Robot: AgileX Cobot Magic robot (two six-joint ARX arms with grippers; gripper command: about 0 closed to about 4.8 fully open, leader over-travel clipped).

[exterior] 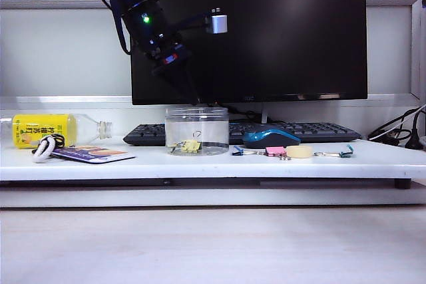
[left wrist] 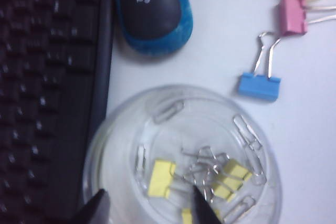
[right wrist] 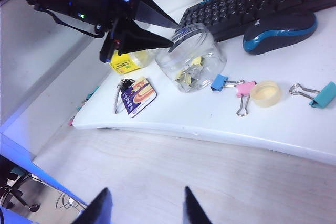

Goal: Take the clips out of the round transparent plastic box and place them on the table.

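Left gripper (left wrist: 149, 208), fingers partly open and empty, hovers over the mouth of the round transparent plastic box (exterior: 197, 130) mid-counter (exterior: 200, 163), yellow clips (left wrist: 164, 178) inside. Next: descend and pinch one. Right gripper (right wrist: 143, 208) hangs off the counter's front edge, fingers parted, empty.

"logi" on blue-black mouse (left wrist: 154, 11); yellow bottle label (exterior: 38, 129) and monitor badge unreadable.

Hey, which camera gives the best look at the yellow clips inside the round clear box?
The left wrist view: it looks straight down into the round transparent plastic box at the clips. The exterior view shows them low through the wall, and the right wrist view shows them small.
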